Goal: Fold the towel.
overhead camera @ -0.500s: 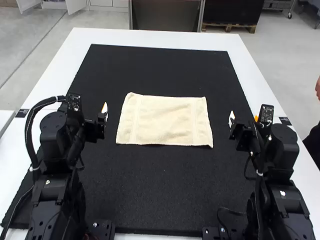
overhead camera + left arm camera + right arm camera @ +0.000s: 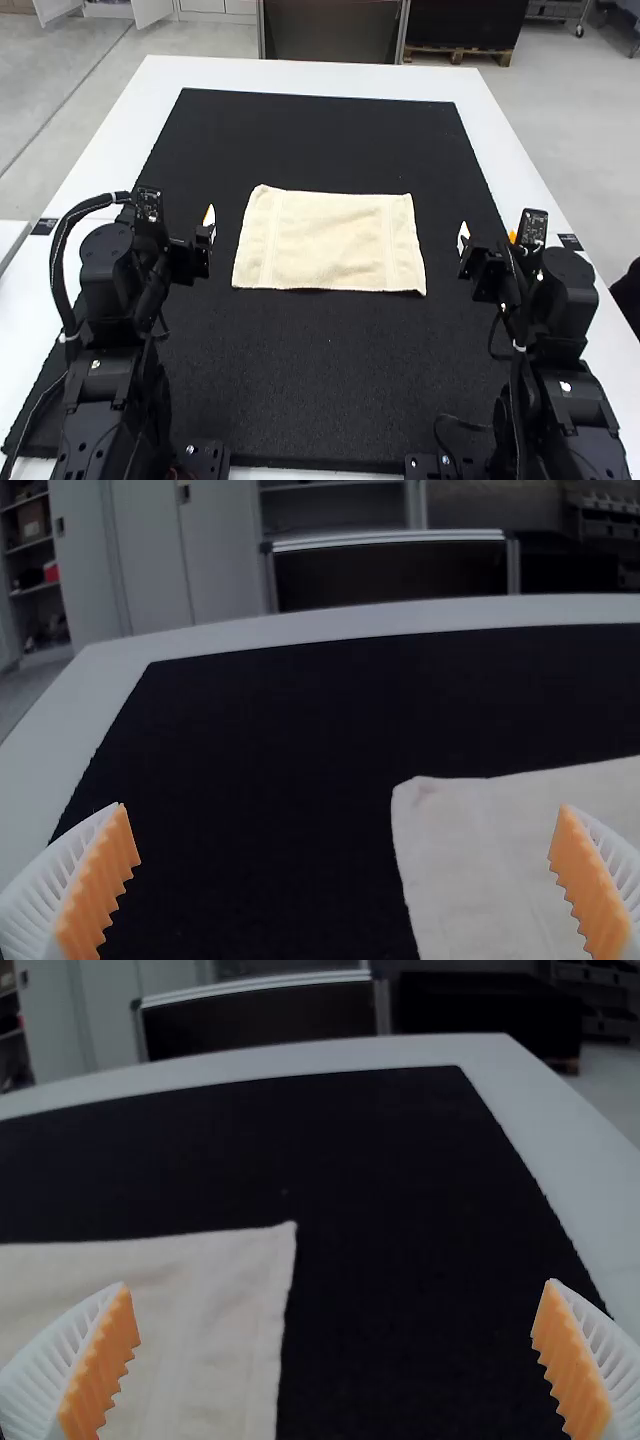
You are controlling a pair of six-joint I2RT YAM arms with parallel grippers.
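Checking sides first: your towel (image 2: 330,240) lies spread flat on the black mat (image 2: 330,370) over the counter (image 2: 300,78), between the left fingers (image 2: 100,880) and the right fingers (image 2: 570,1360). Long axis runs crosswise, from one set of fingers toward the other, so each short edge faces a gripper. Both sets are spread wide, nothing pinched. The towel is inward of both: to the right of your left fingers, to the left of your right ones. Left looks a shade nearer its short edge (close call, call it near-even). Neither touches cloth.

For the fold, you'd likely bring each set inward and down onto its own end, taking a corner on the same long edge, then carry that edge over. Watch the inward offset: close the fingers where they hang and you'd probably get air, or just one corner, skewing the fold.
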